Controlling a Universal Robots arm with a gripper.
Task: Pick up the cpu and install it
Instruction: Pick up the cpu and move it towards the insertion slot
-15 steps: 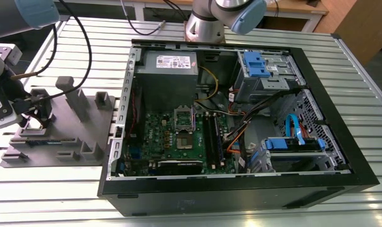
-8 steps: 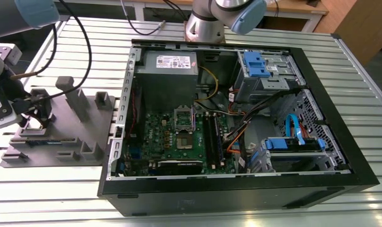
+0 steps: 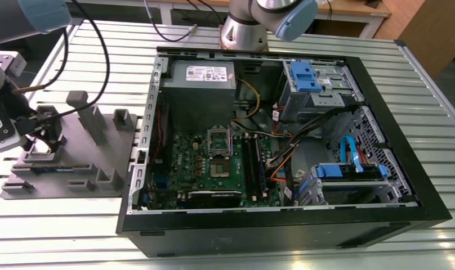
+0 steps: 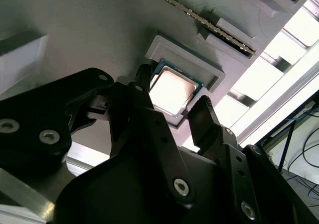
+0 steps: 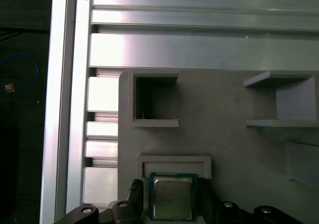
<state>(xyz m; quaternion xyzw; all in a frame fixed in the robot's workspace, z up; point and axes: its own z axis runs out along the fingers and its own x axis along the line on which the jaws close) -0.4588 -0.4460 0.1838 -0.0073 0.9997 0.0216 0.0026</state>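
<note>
Gripper (image 4: 173,92) flanks cpu (image 4: 171,88); grey fixture (image 5: 224,134), slatted table (image 5: 199,50).

Silver arm (image 3: 245,31), blue caps (image 3: 295,19) — black, screw-studded gripper (image 4: 173,95)

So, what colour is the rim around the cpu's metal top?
The cpu has a dark teal rim, clearest in the first wrist view.

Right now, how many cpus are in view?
1. The cpu lies in a recess of the grey fixture beside the computer case, with the gripper right at it. Another could be hidden inside the case.
</note>
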